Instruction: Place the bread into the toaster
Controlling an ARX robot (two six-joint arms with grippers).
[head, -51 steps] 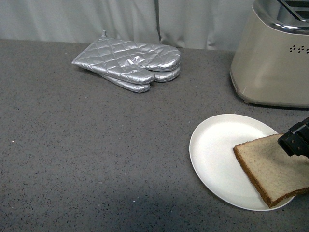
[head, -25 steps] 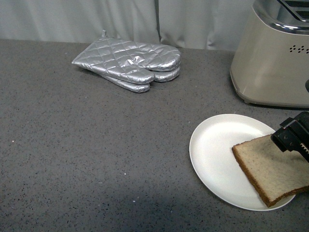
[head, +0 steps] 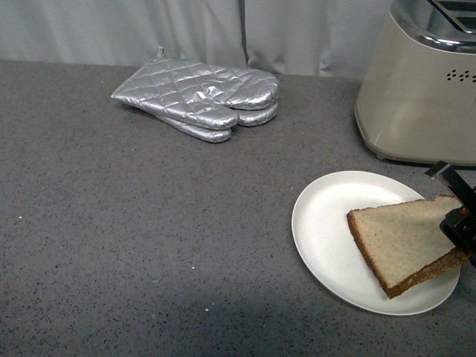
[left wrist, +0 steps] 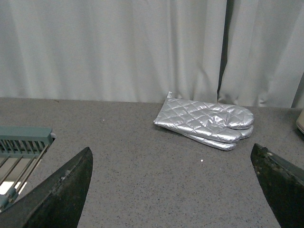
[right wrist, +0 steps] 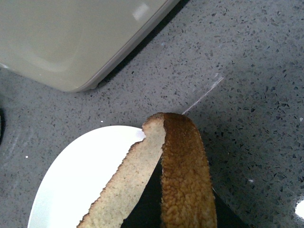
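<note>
Right gripper (head: 454, 202) clamped on edge of bread slice (head: 393, 239); thin hold risks tearing or slipping short of toaster (head: 416, 97) beyond gripper.

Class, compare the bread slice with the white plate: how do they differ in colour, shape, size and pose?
The bread is light brown with a dark crust; the plate is plain white. The bread has corners and is smaller; the plate is round and larger. The bread tilts, one edge in the right gripper; the plate lies flat. Both are thin.

Speckled grey countertop (head: 111, 223); pale curtain (head: 111, 30) behind, seemingly 2 panels.
</note>
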